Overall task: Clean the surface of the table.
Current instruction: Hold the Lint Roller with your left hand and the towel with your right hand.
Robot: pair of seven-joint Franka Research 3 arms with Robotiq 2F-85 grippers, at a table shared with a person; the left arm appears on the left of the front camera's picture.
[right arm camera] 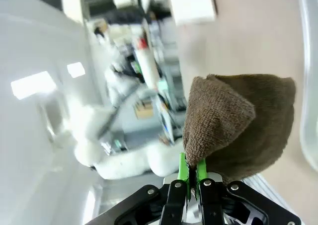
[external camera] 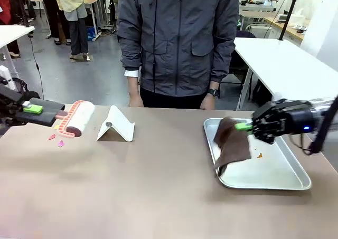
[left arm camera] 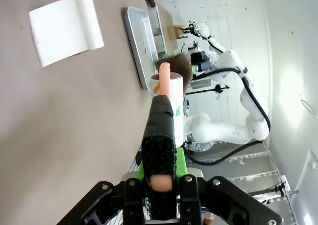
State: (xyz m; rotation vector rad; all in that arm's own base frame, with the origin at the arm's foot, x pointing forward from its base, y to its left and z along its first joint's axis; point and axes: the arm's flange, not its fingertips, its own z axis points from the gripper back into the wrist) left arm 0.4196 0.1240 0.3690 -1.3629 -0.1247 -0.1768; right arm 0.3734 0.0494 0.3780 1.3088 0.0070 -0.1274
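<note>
We are looking across a wide table whose smooth, matte, brownish-tan top is stretching from one picture edge to the other. Toward its far left, two small scraps, one pink and one red, are resting just beside each other on the top. A little to their right, a white folded stand is sitting tent-like, with a small dark dot on its near face. Well apart from it, on the right side, a shiny silver rectangular tray is lying flat with its rim raised all round. From the left wrist, we are seeing the stand nearer and the tray beyond it on the same tan top.
</note>
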